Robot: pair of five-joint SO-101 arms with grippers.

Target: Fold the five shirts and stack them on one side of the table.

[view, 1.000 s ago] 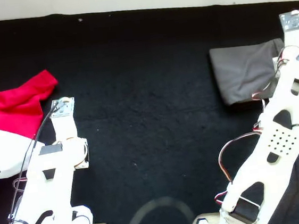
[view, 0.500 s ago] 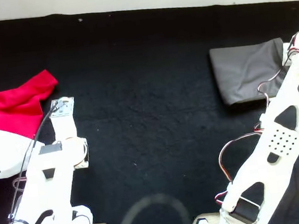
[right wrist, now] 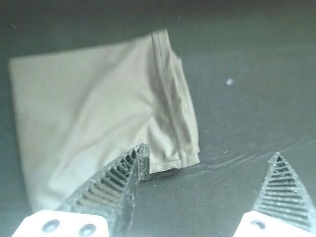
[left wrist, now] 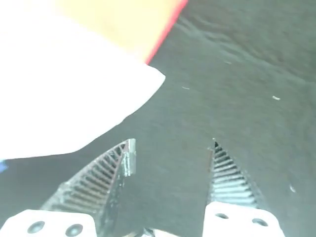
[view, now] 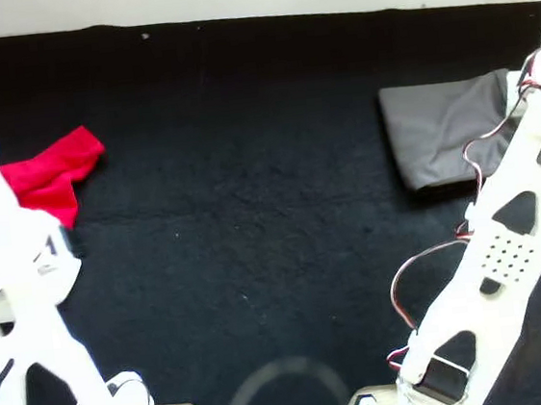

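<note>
The left hand [left wrist: 172, 148] hangs with its fingers apart over bare table [left wrist: 237, 74]. One finger is just beside the edge of a white shirt [left wrist: 64, 98], which touches a red shirt [left wrist: 123, 19] (the red one lies at the table's left side in the high view). The right hand [right wrist: 210, 153] is likewise spread wide, above the corner of a folded grey shirt [right wrist: 98, 113]. That shirt lies flat at the table's far right, well apart from the red one.
</note>
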